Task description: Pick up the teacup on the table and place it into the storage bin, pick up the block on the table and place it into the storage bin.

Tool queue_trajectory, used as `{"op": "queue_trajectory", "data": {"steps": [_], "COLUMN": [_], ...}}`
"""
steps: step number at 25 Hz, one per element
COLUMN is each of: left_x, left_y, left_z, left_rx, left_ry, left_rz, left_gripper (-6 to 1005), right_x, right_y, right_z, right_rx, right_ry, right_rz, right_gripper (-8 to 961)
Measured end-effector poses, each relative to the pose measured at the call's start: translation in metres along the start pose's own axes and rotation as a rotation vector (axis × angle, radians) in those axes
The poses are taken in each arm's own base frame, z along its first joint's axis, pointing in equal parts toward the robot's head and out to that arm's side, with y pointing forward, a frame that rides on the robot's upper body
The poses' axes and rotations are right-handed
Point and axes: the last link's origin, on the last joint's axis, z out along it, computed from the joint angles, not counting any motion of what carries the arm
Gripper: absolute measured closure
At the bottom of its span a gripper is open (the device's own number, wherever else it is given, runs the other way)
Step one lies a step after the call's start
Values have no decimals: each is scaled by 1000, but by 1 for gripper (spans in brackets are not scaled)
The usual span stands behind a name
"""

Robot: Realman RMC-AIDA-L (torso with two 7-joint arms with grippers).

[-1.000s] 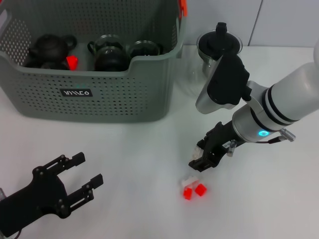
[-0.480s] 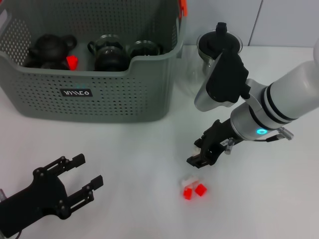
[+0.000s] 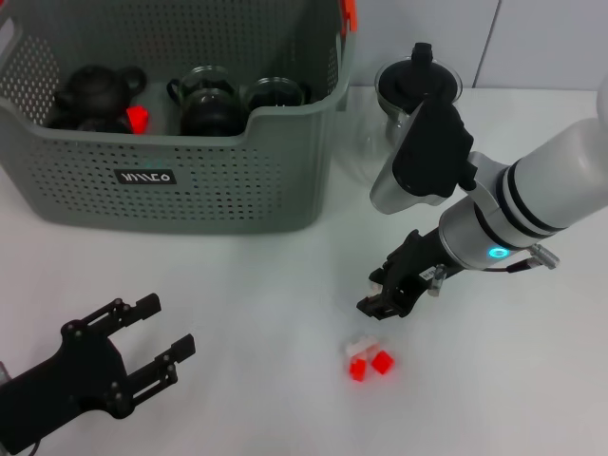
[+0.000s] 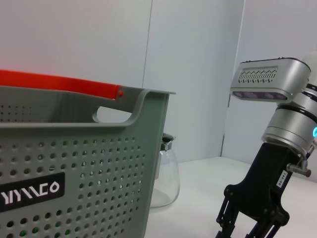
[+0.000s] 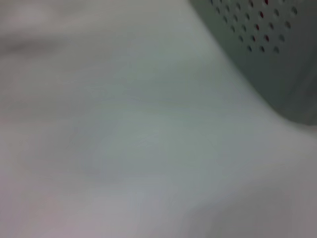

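Right gripper [image 3: 383, 302] hovers near the blocks [image 3: 369, 360], can't tell its fingers. Coming down off-centre might just scoot those tiny pieces away.

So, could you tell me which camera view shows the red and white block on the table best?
The head view: the block lies in plain sight just before the right gripper. The left wrist view and the right wrist view do not show it.

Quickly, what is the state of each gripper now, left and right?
Left gripper: open, holding nothing, low over the table.
Right gripper: cannot be told; it hangs just above the red and white block.
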Motion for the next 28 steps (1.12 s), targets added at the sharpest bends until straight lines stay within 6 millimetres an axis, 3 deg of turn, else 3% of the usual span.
{"op": "queue_trajectory", "data": {"steps": [7, 11, 17, 23, 26, 28], "left_x": [0, 0, 1, 0, 0, 1], "left_y": [0, 0, -2, -3, -3, -3], "left_z": [0, -1, -6, -11, -11, -11], "left_rx": [2, 4, 34, 49, 51, 52], "left_ry": [2, 2, 14, 16, 18, 21], "left_rz": [0, -2, -6, -8, -9, -10], "left_gripper": [325, 325, 324, 324, 325, 325], "right_x": [2, -2, -19, -46, -66, -86], "right_y": [-1, -5, -3, 0, -4, -8], "right_z": [-2, -15, -68, -140, -155, -152], "right_rx": [-5, -17, -99, -150, -93, -40], "right_ry": [-2, -50, -280, -618, -743, -776], "right_rz": [11, 42, 35, -44, -71, -80], "right_gripper": [493, 528, 519, 510, 505, 502]}}
